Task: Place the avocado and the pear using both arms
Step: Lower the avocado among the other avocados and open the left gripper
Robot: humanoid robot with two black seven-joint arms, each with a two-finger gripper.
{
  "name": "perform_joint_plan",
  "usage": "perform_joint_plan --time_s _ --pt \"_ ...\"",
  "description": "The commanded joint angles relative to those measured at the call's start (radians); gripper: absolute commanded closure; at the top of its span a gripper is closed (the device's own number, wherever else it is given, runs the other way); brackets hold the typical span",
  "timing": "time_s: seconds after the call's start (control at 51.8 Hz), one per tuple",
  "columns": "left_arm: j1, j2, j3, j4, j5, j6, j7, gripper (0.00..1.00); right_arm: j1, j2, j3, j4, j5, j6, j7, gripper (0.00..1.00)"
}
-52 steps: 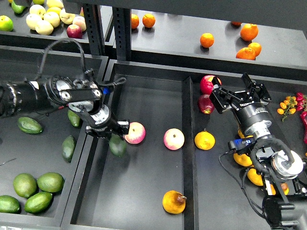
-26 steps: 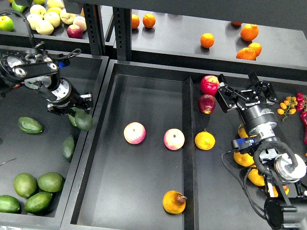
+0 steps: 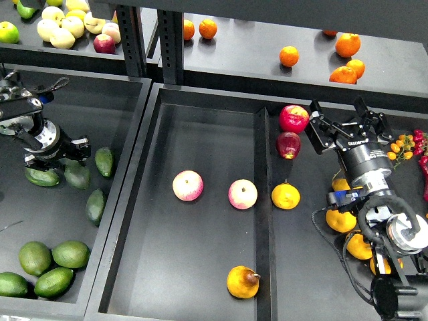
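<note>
The left fingers (image 3: pixel 65 162) grip the avocado (image 3: pixel 77 176) low over the left bin (image 3: pixel 127 180) to set it down, while the right fingers (image 3: pixel 347 124) stand open and empty.

Left gripper (image 3: pixel 59 159) seen end-on and dark, fingers can't be told apart; it covers the top of the avocado (image 3: pixel 77 176), so grip contact unclear. Left arm (image 3: pixel 20 110) cut off by left edge. Right arm (image 3: pixel 388 227) runs out at bottom right, hiding parts of the orange fruits (image 3: pixel 339 221) behind it. Red items (image 3: pixel 421 144) cropped at right edge, too small to identify
</note>
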Motion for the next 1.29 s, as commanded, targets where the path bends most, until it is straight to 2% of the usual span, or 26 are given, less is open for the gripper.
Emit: perform_joint_plan --time_s 0.0,0.811,1.274 --pt "0.038 -0.007 -0.037 0.023 0.010 0.000 0.000 0.85 0.000 0.000 0.000 0.001 0.000 0.000 0.000 0.00" --pt "0.142 -0.114 -0.107 0.141 0.069 0.000 0.000 0.80 -0.023 0.000 0.000 0.001 0.001 0.035 -0.002 0.00" --pt "0.176 -0.132 -0.143 0.155 0.108 0.000 0.000 0.71 -0.023 0.000 -0.002 0.003 0.001 0.035 -0.002 0.00"
